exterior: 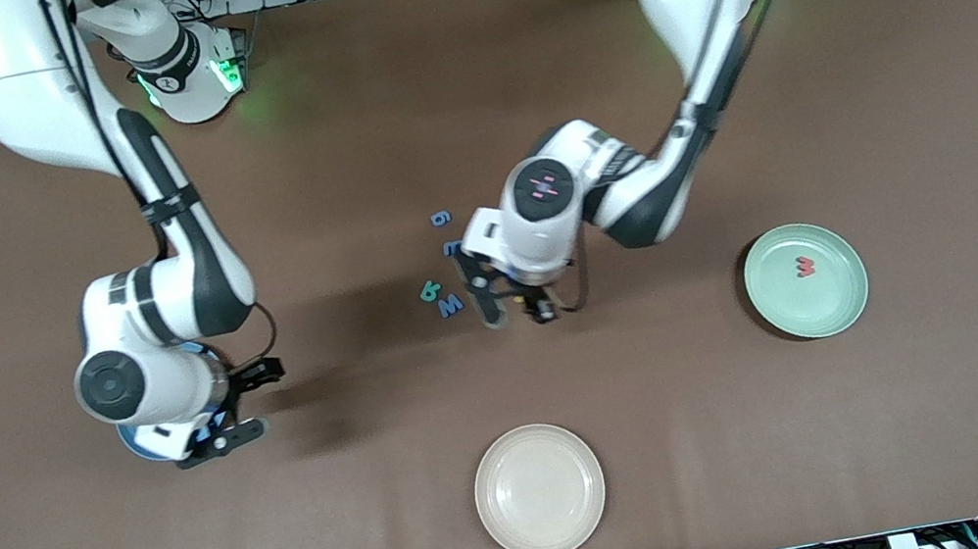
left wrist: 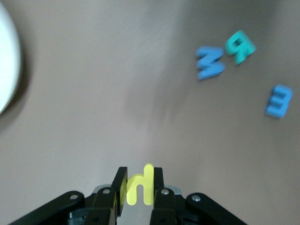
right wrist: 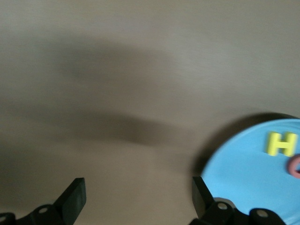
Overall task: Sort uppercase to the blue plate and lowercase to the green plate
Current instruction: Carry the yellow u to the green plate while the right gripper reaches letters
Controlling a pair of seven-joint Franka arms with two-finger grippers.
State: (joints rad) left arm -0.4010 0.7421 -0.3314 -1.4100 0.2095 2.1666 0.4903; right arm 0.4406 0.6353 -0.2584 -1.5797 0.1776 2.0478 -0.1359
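left hand (left wrist: pixel 139 197) gripping yellow h (left wrist: pixel 140 186)

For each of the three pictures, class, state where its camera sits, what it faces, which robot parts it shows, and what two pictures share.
Front view: high across the table, facing both arms, left claw, right claw, green plate.
Left wrist view: on the left arm's wrist, looking down past its own claw, shut on the yellow h.
Right wrist view: on the right arm's wrist, over the blue plate, own open claw showing.
Shared: the blue W, front and left wrist.
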